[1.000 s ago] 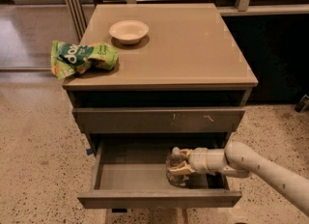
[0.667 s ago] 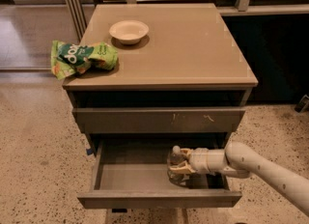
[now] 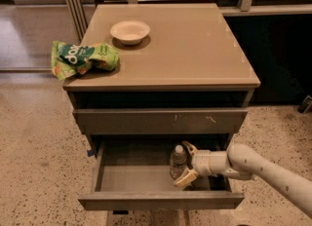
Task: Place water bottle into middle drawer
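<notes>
The water bottle (image 3: 178,162), clear with a white cap, stands upright inside the open middle drawer (image 3: 131,177), towards its right side. My gripper (image 3: 180,164) reaches in from the right on a white arm. Its pale fingers (image 3: 187,148) are spread, one behind and one in front of the bottle, so the gripper looks open around it. The drawer is pulled well out from the cabinet, and its grey floor shows to the left of the bottle.
A closed drawer front with small pale scratches (image 3: 161,121) sits just above the open drawer. On the cabinet top lie a white bowl (image 3: 130,30) and a green snack bag (image 3: 83,58). Speckled floor surrounds the cabinet.
The gripper's fingers have spread apart from the bottle. The bottle now stands upright on the drawer floor. The arm has barely moved.
</notes>
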Motion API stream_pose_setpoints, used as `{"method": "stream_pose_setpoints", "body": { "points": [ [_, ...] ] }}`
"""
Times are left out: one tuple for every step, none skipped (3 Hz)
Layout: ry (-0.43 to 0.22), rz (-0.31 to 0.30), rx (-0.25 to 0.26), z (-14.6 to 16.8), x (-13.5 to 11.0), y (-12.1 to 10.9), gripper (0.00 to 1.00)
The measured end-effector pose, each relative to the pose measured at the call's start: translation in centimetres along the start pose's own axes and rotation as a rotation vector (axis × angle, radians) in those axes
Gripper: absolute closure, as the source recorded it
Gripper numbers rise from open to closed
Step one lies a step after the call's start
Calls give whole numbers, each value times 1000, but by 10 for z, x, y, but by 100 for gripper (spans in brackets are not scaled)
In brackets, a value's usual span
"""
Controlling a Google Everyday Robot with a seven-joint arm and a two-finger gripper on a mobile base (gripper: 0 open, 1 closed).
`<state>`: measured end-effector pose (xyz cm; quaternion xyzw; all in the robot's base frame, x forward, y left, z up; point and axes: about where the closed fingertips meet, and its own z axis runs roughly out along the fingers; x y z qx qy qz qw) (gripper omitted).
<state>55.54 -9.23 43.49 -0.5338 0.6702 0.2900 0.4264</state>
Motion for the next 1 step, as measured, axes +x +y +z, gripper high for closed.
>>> {"method": "stream_pose_setpoints", "body": {
  "points": [
    [0,0,0,0,0,0,0]
  ]
}}
